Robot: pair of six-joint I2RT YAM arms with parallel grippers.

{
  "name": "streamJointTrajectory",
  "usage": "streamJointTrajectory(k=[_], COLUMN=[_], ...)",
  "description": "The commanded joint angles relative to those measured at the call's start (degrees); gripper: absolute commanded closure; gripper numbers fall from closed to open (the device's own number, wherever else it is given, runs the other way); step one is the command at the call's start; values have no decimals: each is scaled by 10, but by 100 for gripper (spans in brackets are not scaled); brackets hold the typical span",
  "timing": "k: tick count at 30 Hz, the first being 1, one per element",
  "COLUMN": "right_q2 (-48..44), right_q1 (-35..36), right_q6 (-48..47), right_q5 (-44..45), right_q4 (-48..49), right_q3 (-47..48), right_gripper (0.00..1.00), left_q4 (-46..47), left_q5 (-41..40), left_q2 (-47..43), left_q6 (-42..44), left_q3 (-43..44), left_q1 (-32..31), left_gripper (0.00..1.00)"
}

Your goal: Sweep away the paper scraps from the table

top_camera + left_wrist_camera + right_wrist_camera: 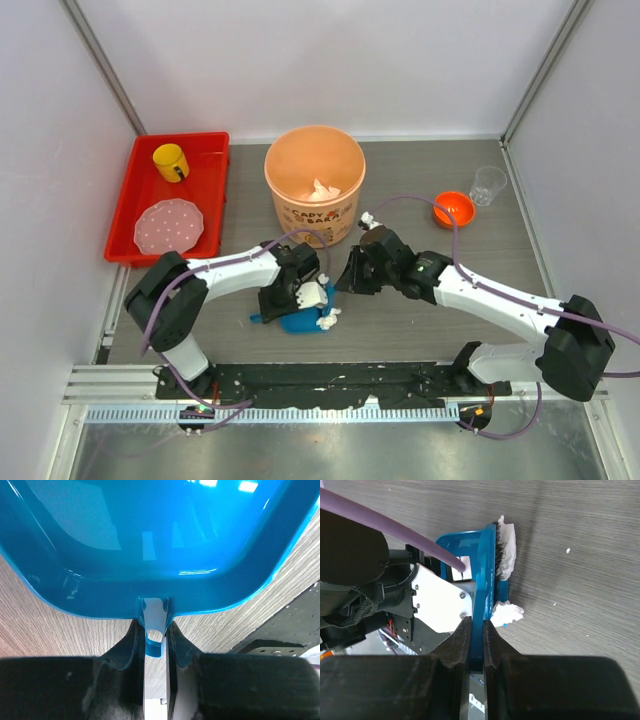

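Observation:
My left gripper (155,636) is shut on the handle tab of a blue dustpan (150,540), which lies on the wood-grain table (420,330) in front of the left arm. The right gripper (477,630) is shut on the handle of a blue brush (487,575). Its dark bristles press a white paper scrap (508,550) at the dustpan's edge. A second paper scrap (507,614) lies beside the brush, and shows at the pan's right side (328,320). Another scrap (367,218) rests inside the orange bucket (300,215).
A red tray (215,190) at the back left holds a yellow cup (170,161) and a pink speckled plate (168,226). A small orange bowl (454,209) and a clear cup (488,185) stand at the back right. White walls surround the table.

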Motion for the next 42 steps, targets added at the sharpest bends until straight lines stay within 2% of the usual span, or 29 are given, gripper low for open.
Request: streamJointTrajectory(k=[1, 5, 9, 14, 15, 18, 23, 26, 29, 30, 33, 37, 42], right_q2=[-22, -29, -51, -64, -63, -69, -95, -100, -102, -101, -92, -44, 6], right_q1=[13, 16, 16, 16, 16, 16, 16, 16, 17, 17, 16, 16, 17], right_q6=[83, 39, -29, -69, -72, -60, -15, 6, 28, 48, 77, 52, 39], right_q5=[-4, 32, 122, 169, 177, 198, 165, 116, 63, 17, -16, 7, -36], right_q4=[134, 58, -70, -180, -222, -297, -371, -327, -204, -125, 13, 42, 77], right_q3=[7, 67, 132, 205, 212, 206, 128, 63, 5, -9, -48, 0, 44], right_gripper=[99, 99, 99, 99, 99, 99, 99, 99, 99, 99, 99, 99, 99], left_q4=[12, 11, 12, 17, 15, 10, 19, 17, 17, 16, 15, 14, 17], left_q5=[46, -3, -8, -13, -39, -48, -50, -46, -38, -35, -23, -20, -3], left_q2=[-6, -6, -24, -23, -22, -19, -18, -8, -4, -5, -8, -9, -9], left_q6=[0, -1, 3, 5, 5, 6, 13, 13, 12, 12, 13, 13, 14], left_q3=[7, 6, 5, -3, -2, 0, -3, 5, 9, 10, 7, 5, 9], left_q1=[-1, 10, 21, 21, 21, 22, 23, 22, 22, 21, 22, 22, 22], left_gripper=[100, 100, 100, 100, 100, 100, 100, 100, 100, 100, 100, 100, 100])
